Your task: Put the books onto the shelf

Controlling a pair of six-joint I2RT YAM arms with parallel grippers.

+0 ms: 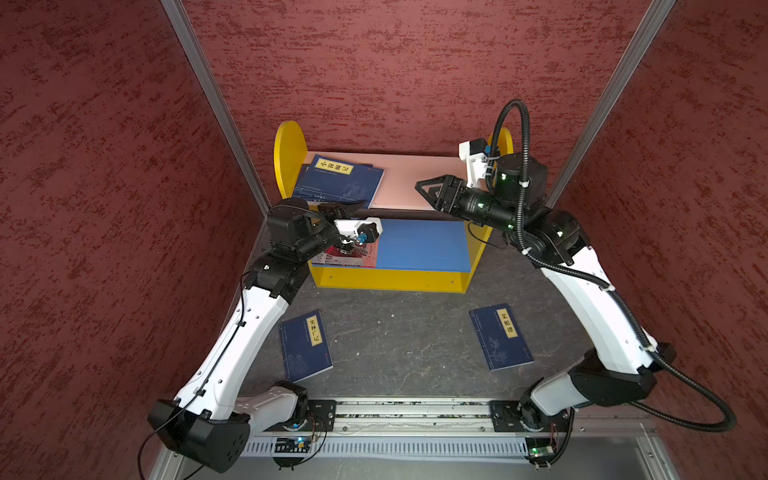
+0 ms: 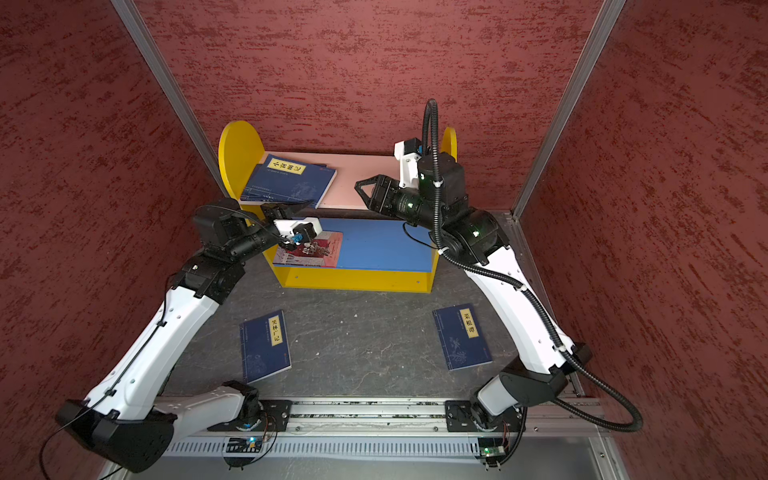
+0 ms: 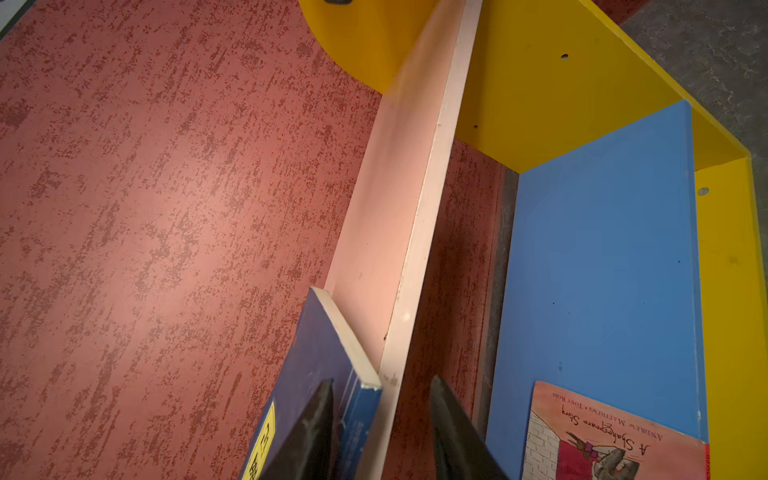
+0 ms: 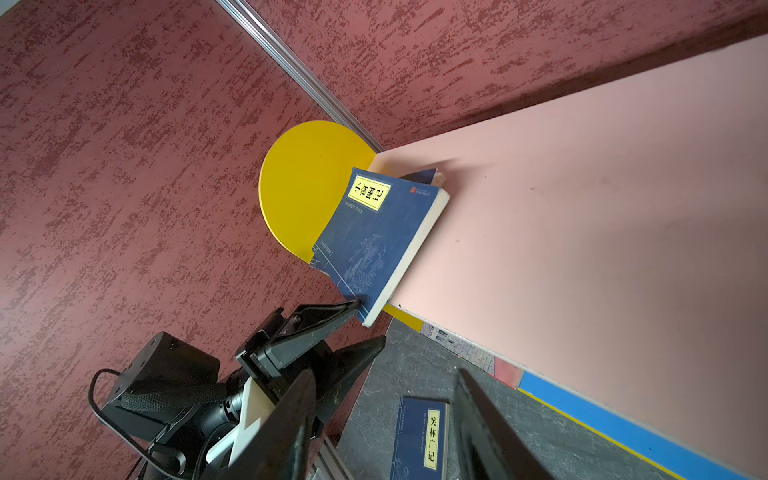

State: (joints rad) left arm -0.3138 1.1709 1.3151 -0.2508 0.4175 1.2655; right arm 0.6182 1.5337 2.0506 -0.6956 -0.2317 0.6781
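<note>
Left gripper [image 4: 371,320] straddling navy book [image 4: 374,237] corner, upper shelf [image 4: 582,232] edge

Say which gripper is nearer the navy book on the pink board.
Left. The left gripper straddles the front corner of the navy book; the right gripper hovers apart, farther along the pink board.

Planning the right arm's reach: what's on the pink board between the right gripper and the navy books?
Nothing: in both top views only bare pink board separates the right gripper from the navy books.
</note>
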